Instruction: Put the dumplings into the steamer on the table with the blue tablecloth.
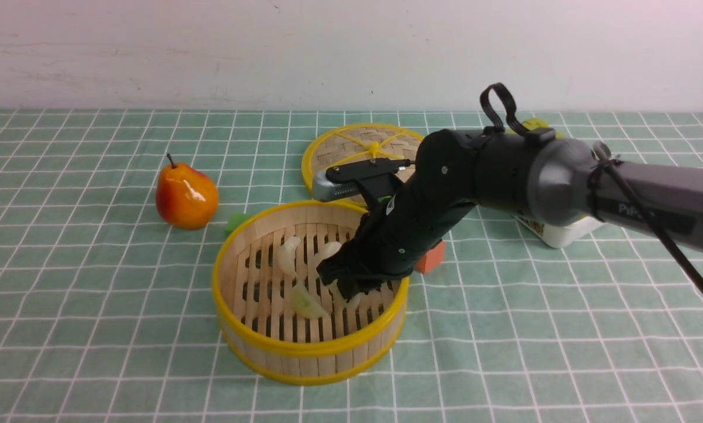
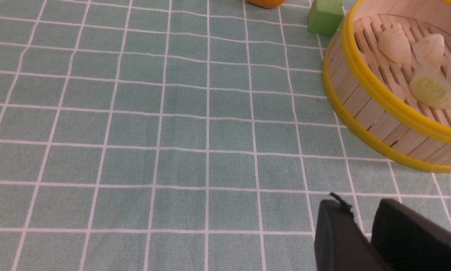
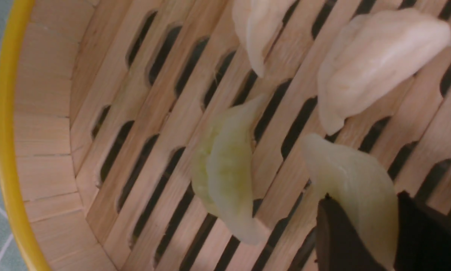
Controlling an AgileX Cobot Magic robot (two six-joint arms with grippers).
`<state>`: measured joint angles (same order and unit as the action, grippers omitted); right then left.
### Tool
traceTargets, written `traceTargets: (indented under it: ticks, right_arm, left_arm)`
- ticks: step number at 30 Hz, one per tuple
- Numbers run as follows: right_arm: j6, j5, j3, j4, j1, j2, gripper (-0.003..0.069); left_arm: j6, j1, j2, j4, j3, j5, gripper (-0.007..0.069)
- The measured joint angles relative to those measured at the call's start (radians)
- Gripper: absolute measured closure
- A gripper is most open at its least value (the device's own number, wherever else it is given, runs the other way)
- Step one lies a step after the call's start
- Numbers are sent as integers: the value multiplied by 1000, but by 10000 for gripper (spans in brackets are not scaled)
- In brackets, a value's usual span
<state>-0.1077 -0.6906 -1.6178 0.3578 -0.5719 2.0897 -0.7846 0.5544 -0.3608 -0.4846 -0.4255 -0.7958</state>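
The round bamboo steamer (image 1: 304, 348) stands mid-table on the blue tablecloth (image 1: 93, 294). My right gripper (image 1: 348, 288) reaches down inside it. In the right wrist view this gripper (image 3: 364, 210) is shut on a pale green dumpling (image 3: 355, 180), low over the slatted floor. A second green dumpling (image 3: 225, 173) and two whitish dumplings (image 3: 372, 64) (image 3: 257, 30) lie on the slats beside it. My left gripper (image 2: 363, 214) hovers over bare cloth near the steamer's wall (image 2: 364, 86). Its fingers stand a little apart with nothing between them.
An orange-red pear (image 1: 185, 197) sits to the steamer's left. A small green block (image 1: 236, 223) lies behind the steamer's left side. The woven lid (image 1: 351, 150) lies flat behind the steamer. An orange block (image 1: 430, 258) and a white container (image 1: 562, 232) are under my right arm.
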Motion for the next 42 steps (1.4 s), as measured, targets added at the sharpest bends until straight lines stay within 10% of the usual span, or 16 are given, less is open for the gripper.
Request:
traceTargets:
  ticks: [11,23,42]
  right_arm:
    - [16,-216,-116,-60,2,-25,225]
    - [16,-404,-151,-322,2,-579,677]
    - [29,987,1443,-314,2,-1489,673]
  left_arm:
    - [0,0,0,-22,0,8,475]
    - [0,0,-1,-25,0,8,474]
    - [0,0,-1,-25,0,8,461]
